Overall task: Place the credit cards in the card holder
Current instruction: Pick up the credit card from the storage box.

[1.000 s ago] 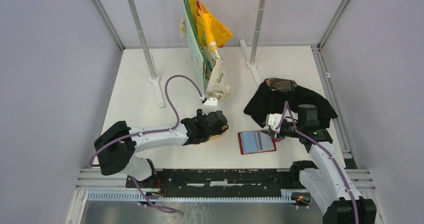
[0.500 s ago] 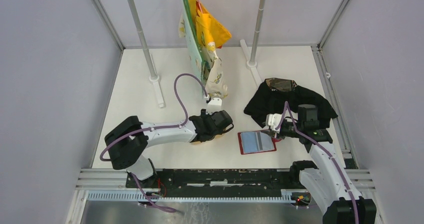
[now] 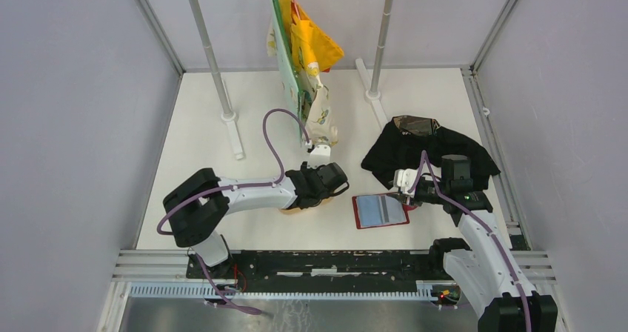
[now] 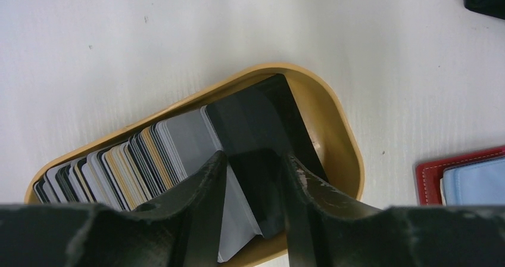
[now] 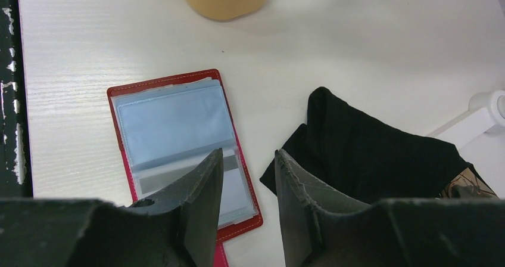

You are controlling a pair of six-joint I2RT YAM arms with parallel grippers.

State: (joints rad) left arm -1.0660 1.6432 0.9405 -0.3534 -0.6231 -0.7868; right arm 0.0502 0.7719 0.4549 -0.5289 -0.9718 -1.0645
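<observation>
Several credit cards (image 4: 119, 171), grey, black and gold-edged, stand packed on edge in a tan oval tray (image 4: 339, 130). A black card (image 4: 256, 118) leans at the stack's right end. My left gripper (image 4: 253, 160) is open right above the tray, its fingers on either side of the black card's lower part. From above, this gripper (image 3: 337, 184) hides most of the tray (image 3: 296, 207). The red card holder (image 3: 380, 211) lies open and flat, showing clear pale-blue sleeves (image 5: 172, 124). My right gripper (image 5: 248, 157) is open at the holder's right edge, one finger (image 5: 205, 183) over the sleeves.
A black cloth (image 3: 429, 150) lies crumpled just behind the right gripper. Yellow and patterned fabrics (image 3: 304, 58) hang from a rack with two posts (image 3: 211, 50) at the back. The card holder's red corner (image 4: 429, 177) shows at the right of the left wrist view.
The left arm has lowered its gripper a little over the tray. The right arm and the card holder have not moved.
</observation>
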